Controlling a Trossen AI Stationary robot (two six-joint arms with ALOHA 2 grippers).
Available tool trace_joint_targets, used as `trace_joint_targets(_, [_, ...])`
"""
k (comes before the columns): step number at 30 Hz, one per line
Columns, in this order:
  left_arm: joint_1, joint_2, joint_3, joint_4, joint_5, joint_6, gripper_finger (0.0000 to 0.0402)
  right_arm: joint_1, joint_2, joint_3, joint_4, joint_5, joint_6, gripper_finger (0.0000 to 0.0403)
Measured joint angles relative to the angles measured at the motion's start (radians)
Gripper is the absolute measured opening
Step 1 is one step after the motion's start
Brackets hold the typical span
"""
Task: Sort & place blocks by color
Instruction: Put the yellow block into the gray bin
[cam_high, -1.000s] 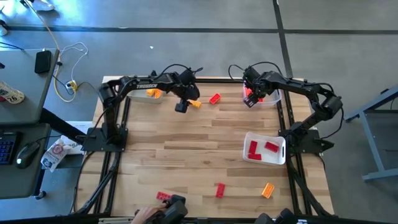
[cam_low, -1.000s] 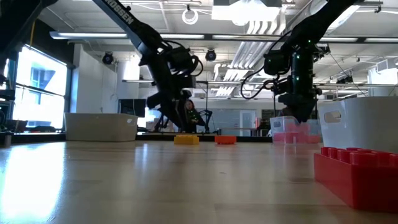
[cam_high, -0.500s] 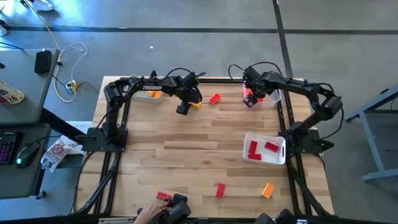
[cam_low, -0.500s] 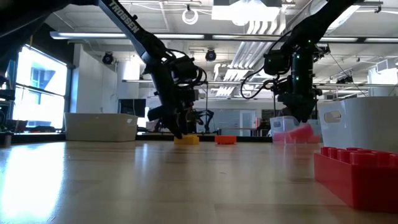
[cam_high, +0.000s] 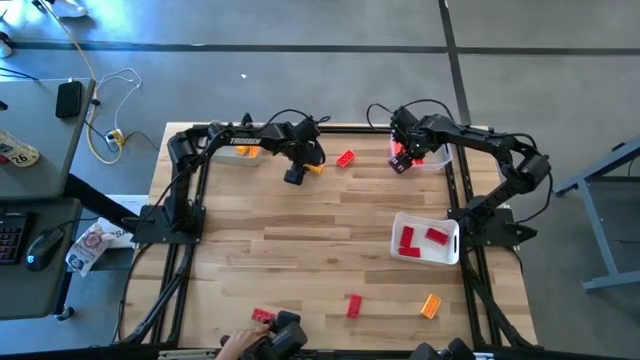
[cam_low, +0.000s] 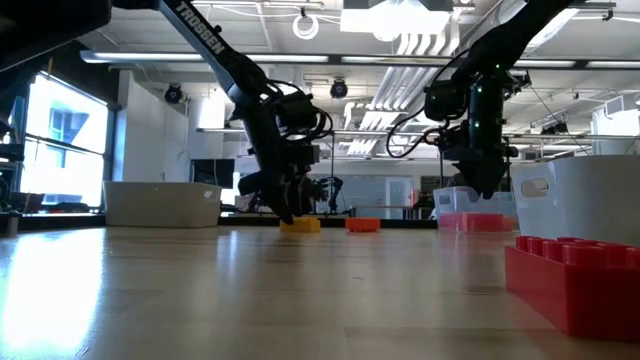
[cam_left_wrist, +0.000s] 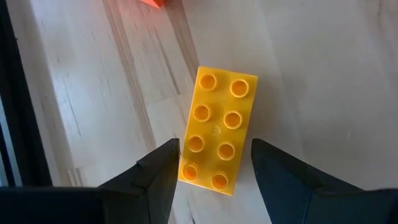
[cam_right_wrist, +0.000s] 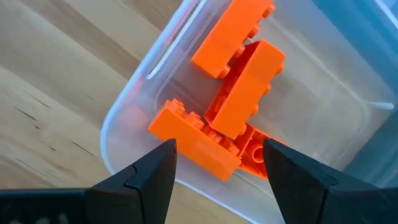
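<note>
The right gripper (cam_right_wrist: 214, 171) has just released an orange-red block (cam_right_wrist: 193, 140) into the far-right clear tray (cam_right_wrist: 127, 115) and hangs spread above it. The left gripper (cam_left_wrist: 214, 168) has descended, fingers apart astride a yellow block (cam_left_wrist: 219, 130) lying far-centre, seemingly the next pick.

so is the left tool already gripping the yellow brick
No, in the left wrist view the left tool stands open, its fingers either side of the yellow brick, which lies flat on the table.
</note>
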Motion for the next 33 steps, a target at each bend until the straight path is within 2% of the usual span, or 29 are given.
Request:
trace_joint_targets(12, [0.002, 0.041, 0.003, 0.007, -0.033, -0.003, 0.0184, 0.0, -0.058, 0.0, -0.054, -0.003, 0.024, 0.0225])
trace_joint_targets(22, [0.001, 0.039, 0.002, 0.008, -0.034, -0.004, 0.011, 0.015, -0.188, 0.0, -0.077, -0.014, 0.058, 0.0225])
trace_joint_targets(33, [0.002, -0.026, 0.004, -0.021, -0.018, -0.067, 0.011, 0.086, -0.249, 0.0, -0.072, -0.026, 0.083, 0.0225])
